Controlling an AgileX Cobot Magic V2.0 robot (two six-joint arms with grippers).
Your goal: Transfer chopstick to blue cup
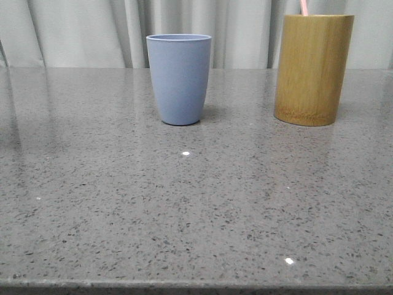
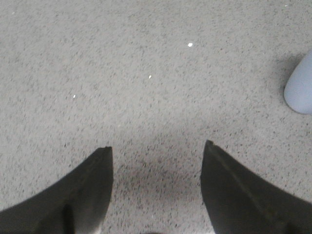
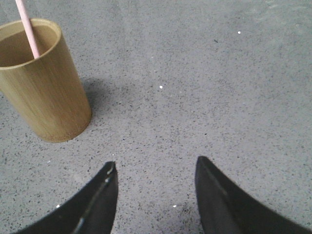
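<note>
Left tool [image 2: 157,148], right tool [image 3: 156,165]; dark, tapered, pointed fingers.

The table [image 1: 92,203] looks like polished grey stone or a stone composite, speckled with dark and pale flecks; it is glossy enough to mirror the lights and the curtain folds. The blue cup [image 1: 178,78] has a matt, smooth, even skin, probably plastic, though the view cannot settle that. The bamboo holder [image 1: 313,69] shows fine vertical grain with a soft satin sheen and a paler inner wall. The chopstick [image 3: 27,28] is pale pink, smooth and plain. The curtain [image 1: 73,31] is light cloth in soft folds. The left gripper [image 2: 157,151] and right gripper [image 3: 155,168] have dark, matt fingers.
</note>
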